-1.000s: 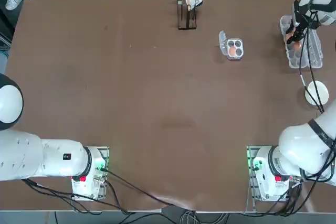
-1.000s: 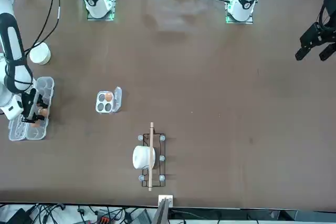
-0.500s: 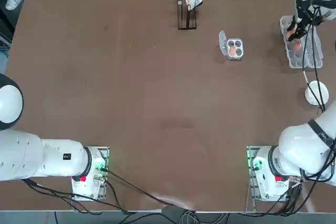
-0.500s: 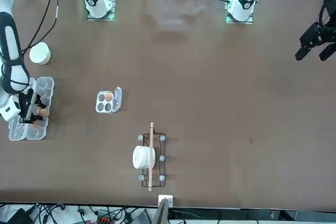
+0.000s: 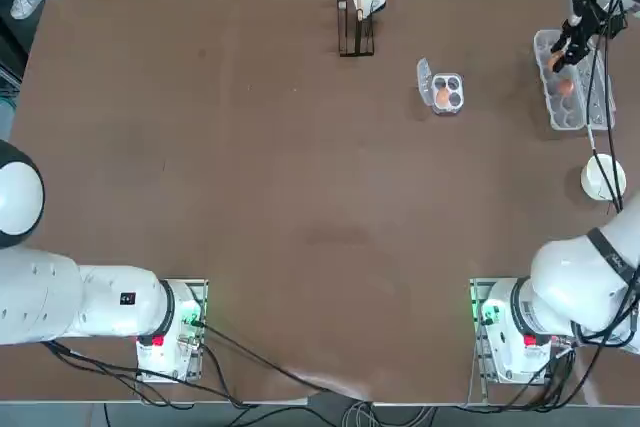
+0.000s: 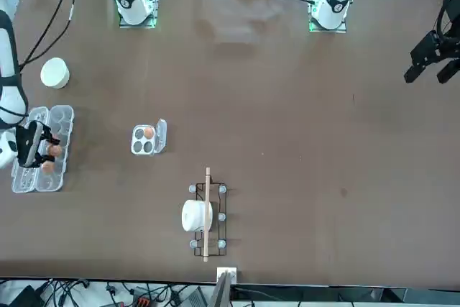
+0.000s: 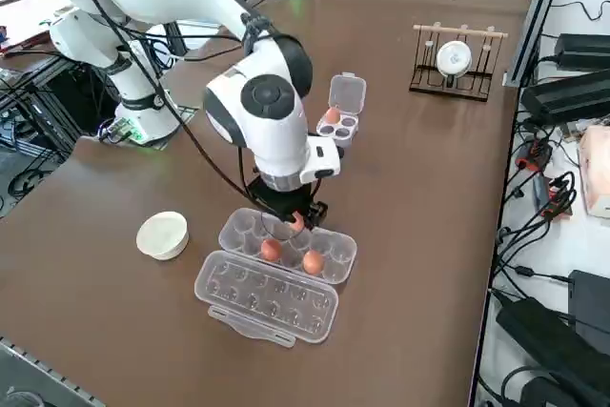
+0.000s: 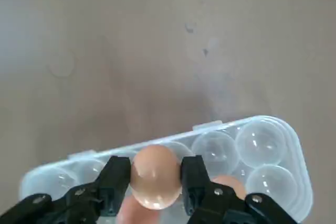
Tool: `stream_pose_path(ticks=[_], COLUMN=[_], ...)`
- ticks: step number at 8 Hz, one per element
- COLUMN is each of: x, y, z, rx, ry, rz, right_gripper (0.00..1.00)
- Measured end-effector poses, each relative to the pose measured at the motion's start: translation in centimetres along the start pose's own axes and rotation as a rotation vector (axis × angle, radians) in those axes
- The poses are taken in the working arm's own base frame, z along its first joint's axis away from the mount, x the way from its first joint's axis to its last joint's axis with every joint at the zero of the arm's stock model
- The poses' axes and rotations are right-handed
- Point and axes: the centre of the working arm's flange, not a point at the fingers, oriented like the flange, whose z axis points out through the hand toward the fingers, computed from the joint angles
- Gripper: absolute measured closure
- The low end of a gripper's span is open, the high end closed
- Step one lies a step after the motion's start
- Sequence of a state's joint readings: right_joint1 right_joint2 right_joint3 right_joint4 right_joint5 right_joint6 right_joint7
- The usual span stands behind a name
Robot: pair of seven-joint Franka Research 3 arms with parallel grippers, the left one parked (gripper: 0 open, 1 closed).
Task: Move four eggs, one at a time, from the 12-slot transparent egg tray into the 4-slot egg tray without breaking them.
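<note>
- We see the right arm's two-finger gripper [image 8: 155, 179] above the long clear plastic 12-slot egg tray [image 7: 276, 274], its black jaws closed on a small brown-orange egg [image 8: 155, 176] pinched between the two fingertips.
- From the wrist camera, the held egg sits clear of the carton's cups, with the transparent tray [image 8: 262, 145] spread out beneath it on the brown table [image 8: 157, 35].
- From the right side, the gripper [image 7: 294, 219] hangs over the carton's cup row on the side toward the small tray; two more brown-orange eggs [image 7: 271, 250] [image 7: 312, 261] rest in cups just beside it, and the carton's hinged clear lid [image 7: 269, 298] lies open flat on the side away from the arm.
- From overhead, the carton [image 5: 572, 87] lies near the table's far right corner, with the gripper [image 5: 562, 57] over the end of it farthest from the round white bowl [image 5: 602, 177], which stands near the carton's other end.
- The small square clear-whitish 4-slot egg tray [image 5: 446, 93] stands well apart from the carton, toward the table's middle, with its lid flap [image 5: 424, 78] open; one brown-orange egg [image 5: 442, 97] fills one of its cups.
- Beyond that small tray from the carton, a dark wire rack holding a white roll on a wooden rod [image 5: 356, 7] stands at the table's far edge.
</note>
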State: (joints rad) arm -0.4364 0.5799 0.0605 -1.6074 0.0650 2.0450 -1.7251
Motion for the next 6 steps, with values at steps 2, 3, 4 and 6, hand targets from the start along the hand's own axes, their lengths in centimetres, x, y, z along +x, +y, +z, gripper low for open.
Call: stream_pose_path(ticks=[2, 3, 4, 6], x=[3.2, 5.3, 7.6, 12.0], y=[-1.2, -1.8, -2.4, -3.8], z=[-3.0, -4.1, -4.8, -4.8], rx=[0.048, 0.066, 0.075, 0.086], ry=[-0.003, -0.011, -0.022, -0.047], rz=[0.121, 0.189, 0.266, 0.419], right_gripper=[0.43, 0.43, 0.43, 0.43])
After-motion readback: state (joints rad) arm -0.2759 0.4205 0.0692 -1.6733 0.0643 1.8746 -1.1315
